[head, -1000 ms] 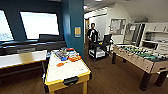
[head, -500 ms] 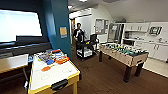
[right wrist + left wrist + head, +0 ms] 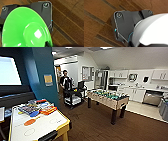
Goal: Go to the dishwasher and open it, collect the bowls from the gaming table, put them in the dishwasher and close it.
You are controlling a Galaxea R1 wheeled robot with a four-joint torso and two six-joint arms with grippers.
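Observation:
A lime green bowl (image 3: pixel 25 28) hangs large in the right wrist view above the wooden floor, with my right gripper shut on it. The gaming table (image 3: pixel 60 126), white-topped with yellow edges, stands at the lower left of the head view. On it lie a blue round shape (image 3: pixel 34 113) and an orange one (image 3: pixel 30 122), too blurred to tell as bowls. The dishwasher (image 3: pixel 152 97) shows its steel front under the counter at the far right. I cannot tell whether its door is open.
A table-football table (image 3: pixel 107 99) stands mid-room on the dark wood floor (image 3: pixel 100 127). Behind it a person (image 3: pixel 65 80) stands at a black cart (image 3: pixel 73 95). A teal wall (image 3: pixel 42 74) rises beside the gaming table. Grey bins (image 3: pixel 163 108) sit at the right edge.
The whole head picture has slid left, so the camera has turned right. The gaming table now sits at the lower left and the kitchen with the dishwasher has come into view.

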